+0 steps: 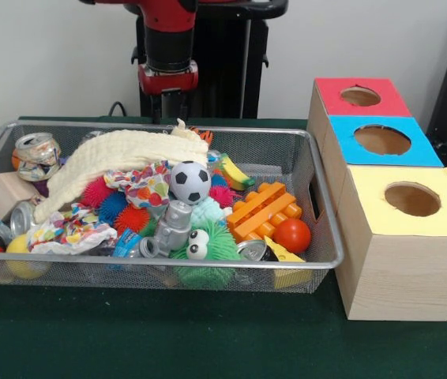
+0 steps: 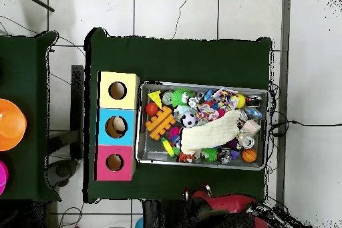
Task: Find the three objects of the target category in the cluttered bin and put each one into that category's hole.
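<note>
The arm [image 1: 168,47] is parked up behind the far rim of the wire bin [image 1: 326,237], and the gripper is open. Nothing is being held as far as I can see.

The bin is packed: a cream cloth [image 1: 117,158] draped over the middle, a soccer ball [image 1: 189,181] just beside it, an orange plastic block [image 1: 264,209] and a red ball [image 1: 292,235] toward the box end, plus crushed cans [image 1: 35,154] at the other end. The three-hole box [image 1: 389,197] sits right beside the bin, with red, blue and yellow tops.

If cans are the target, my guess is they're light, thin and slippery, dented enough to pinch across the body. The block looks stiff and easy to grab by its edges.
</note>
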